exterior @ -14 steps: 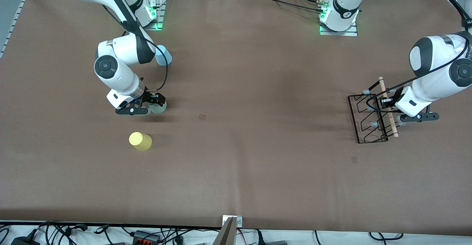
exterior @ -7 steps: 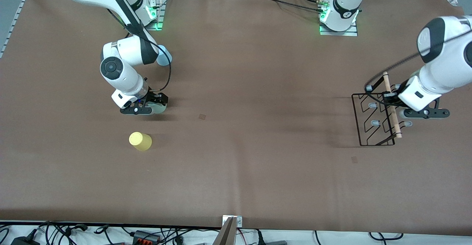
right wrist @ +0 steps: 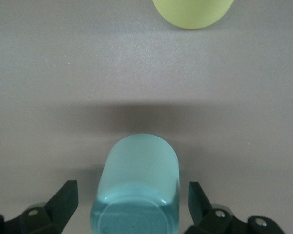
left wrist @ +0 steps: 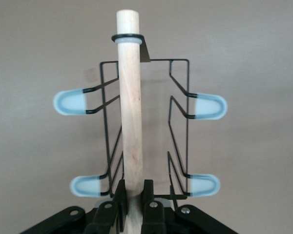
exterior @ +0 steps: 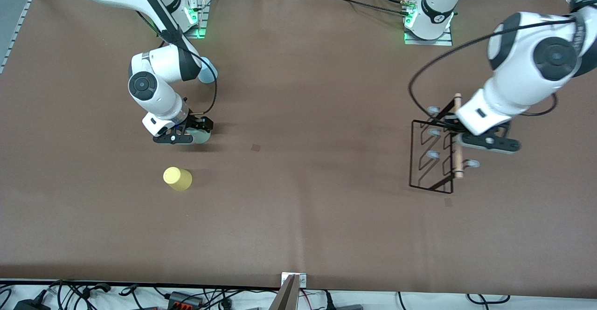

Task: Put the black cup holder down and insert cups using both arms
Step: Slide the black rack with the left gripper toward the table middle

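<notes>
My left gripper (exterior: 457, 132) is shut on the light wooden rod (left wrist: 130, 112) of the black cup holder (exterior: 430, 158). The holder hangs tilted over the table at the left arm's end, and its pale pegs (left wrist: 71, 102) stick out on both sides. My right gripper (exterior: 196, 133) is open low over the table, its fingers (right wrist: 63, 201) on either side of the pale mint cup (right wrist: 139, 180) without touching it. The yellow cup (exterior: 177, 178) lies nearer the front camera than the mint cup (exterior: 204, 136). The light blue cup (exterior: 208, 71) is partly hidden by the right arm.
The brown table cover (exterior: 298, 198) spreads wide between the two arms. Small dark marks sit on it at mid-table (exterior: 255, 147) and just below the holder (exterior: 448, 202). A metal bracket (exterior: 293, 282) sits at the front edge.
The left arm has lifted the cup holder by its rod and carried it toward the middle of the table. The right gripper edged slightly around the mint cup and stays open.
</notes>
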### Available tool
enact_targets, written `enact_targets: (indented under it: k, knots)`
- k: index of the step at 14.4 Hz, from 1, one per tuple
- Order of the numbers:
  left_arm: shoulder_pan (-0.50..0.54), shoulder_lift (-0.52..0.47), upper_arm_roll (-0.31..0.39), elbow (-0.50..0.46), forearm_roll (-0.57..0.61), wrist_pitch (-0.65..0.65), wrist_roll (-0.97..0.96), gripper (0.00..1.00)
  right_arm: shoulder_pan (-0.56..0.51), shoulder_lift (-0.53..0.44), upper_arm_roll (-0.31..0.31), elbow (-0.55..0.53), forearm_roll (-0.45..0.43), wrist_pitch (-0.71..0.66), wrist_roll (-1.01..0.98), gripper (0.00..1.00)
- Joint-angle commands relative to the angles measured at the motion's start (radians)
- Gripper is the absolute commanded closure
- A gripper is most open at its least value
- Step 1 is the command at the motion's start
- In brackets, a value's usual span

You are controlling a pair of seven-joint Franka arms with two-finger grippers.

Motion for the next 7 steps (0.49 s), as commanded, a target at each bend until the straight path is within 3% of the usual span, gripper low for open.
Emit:
enact_targets:
  k: [1,4,7]
  knots:
    - [-0.026,0.038,-0.076,0.069,0.0,-0.034,-0.153,0.97,0.013,-0.019,-0.003,-0.029,0.003,0.017,0.018,0.0]
    - [-0.126,0.084,-0.087,0.107,0.002,-0.034,-0.359,0.97,0.013,-0.019,-0.003,-0.031,0.003,0.017,0.018,0.03]
    - [-0.235,0.153,-0.086,0.17,0.003,-0.032,-0.546,0.97,0.013,-0.02,-0.003,-0.031,0.003,0.012,0.017,0.39]
